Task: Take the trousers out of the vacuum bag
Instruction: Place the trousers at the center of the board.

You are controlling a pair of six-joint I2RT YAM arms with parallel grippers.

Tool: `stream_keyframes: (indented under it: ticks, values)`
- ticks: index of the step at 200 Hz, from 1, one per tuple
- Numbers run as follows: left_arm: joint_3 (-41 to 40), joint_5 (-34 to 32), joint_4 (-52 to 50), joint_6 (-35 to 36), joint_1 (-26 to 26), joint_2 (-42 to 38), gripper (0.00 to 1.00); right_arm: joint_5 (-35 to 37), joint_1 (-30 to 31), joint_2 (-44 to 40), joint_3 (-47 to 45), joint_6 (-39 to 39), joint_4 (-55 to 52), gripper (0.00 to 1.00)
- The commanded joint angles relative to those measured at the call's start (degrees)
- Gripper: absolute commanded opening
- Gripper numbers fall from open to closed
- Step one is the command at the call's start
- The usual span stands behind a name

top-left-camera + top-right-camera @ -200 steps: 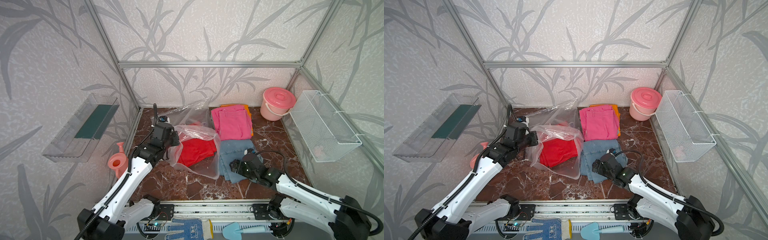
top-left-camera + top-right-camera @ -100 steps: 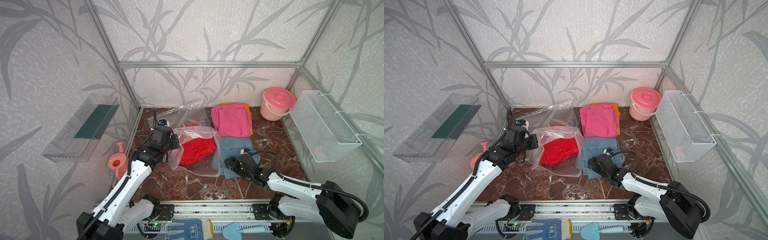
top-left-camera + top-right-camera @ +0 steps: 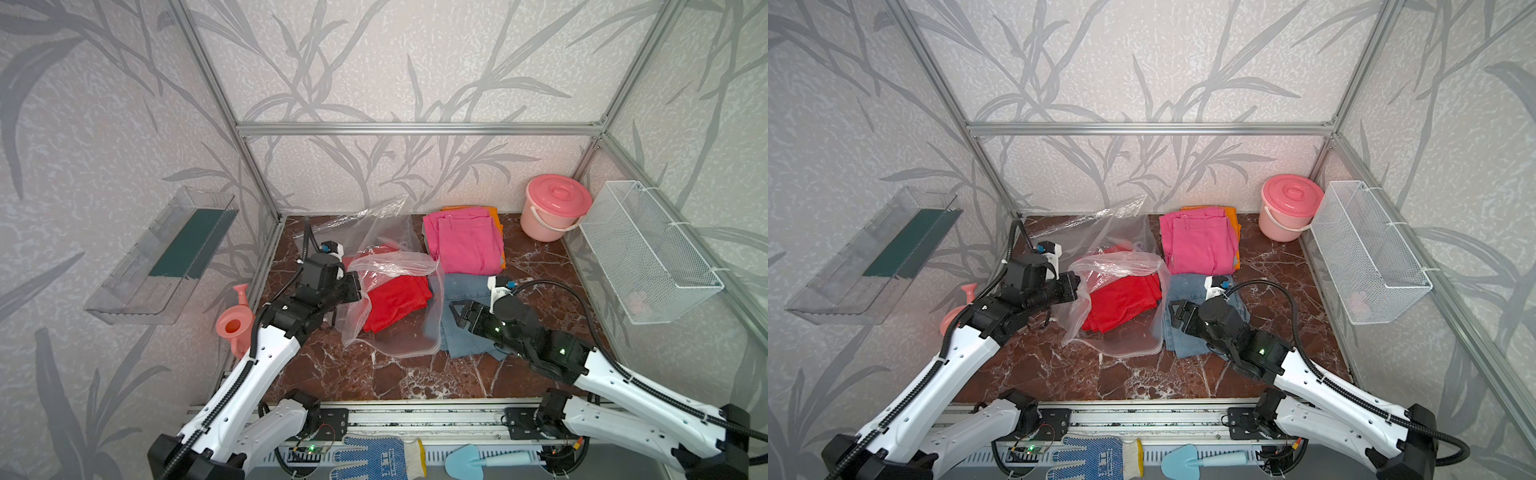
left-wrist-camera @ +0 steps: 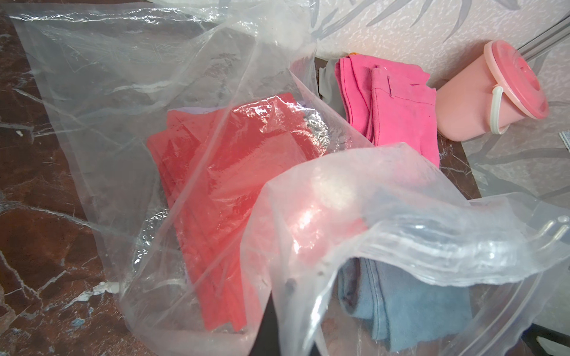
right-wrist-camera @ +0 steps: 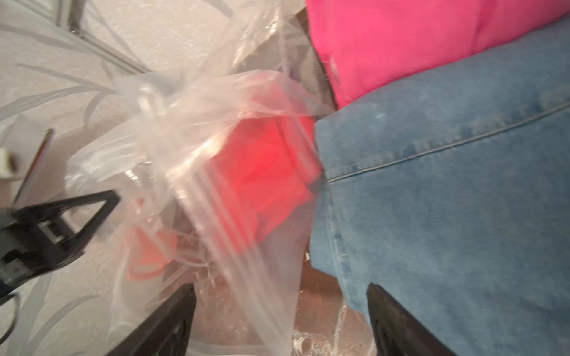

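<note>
- Your left gripper (image 3: 358, 287) is clamped tight on the mouth edge of the vacuum bag (image 3: 390, 266), at about 9 o'clock on the floor. It holds that lip up off the marble.
- Your right gripper (image 3: 458, 315) stands wide open with nothing in it. It is well above the denim trousers (image 3: 463, 286), its tips just beside the bag's zip edge; it does not touch the cloth.
- The red trousers (image 3: 395, 299) lie inside the bag at the floor's centre. The bag's zip-seal edge curves round them from 3 to 6 o'clock.
- The hot pink trousers (image 3: 465, 241) lie outside the bag toward 12 o'clock. They are stacked on the orange trousers (image 3: 497, 216), of which only a strip shows.
- You have bare marble floor (image 3: 374, 374) along the 6 o'clock strip and a narrower lane at 3 o'clock.
- It gets tight toward 2 o'clock, where the bucket (image 3: 552, 208) fills the corner, and at 3 o'clock, where the wire basket (image 3: 648, 257) hangs off the wall.
- The watering can (image 3: 235, 324) sits at 8 o'clock, beside your left arm.
- The bag is thin, clear and glossy, and heavily creased. The red cloth is flat-folded with sharp edges, and the denim is stiff with stitched seams.
</note>
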Motion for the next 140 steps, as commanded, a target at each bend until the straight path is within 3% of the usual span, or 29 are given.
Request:
stream_keyframes:
  ticks: [1, 56, 140]
  values:
    - [-0.71, 1.85, -1.38, 0.08, 0.07, -1.14, 0.00, 5.06, 5.70, 3.08, 3.26, -2.54, -0.67, 0.87]
    - [-0.09, 6.35, -1.43, 1.53, -0.31, -1.01, 0.00, -0.59, 11.24, 20.22, 5.82, 0.41, 13.38, 0.86]
    - [0.05, 10.06, -6.08, 6.26, -1.82, -1.17, 0.00, 2.80, 10.70, 32.74, -6.86, 14.49, 24.89, 0.85]
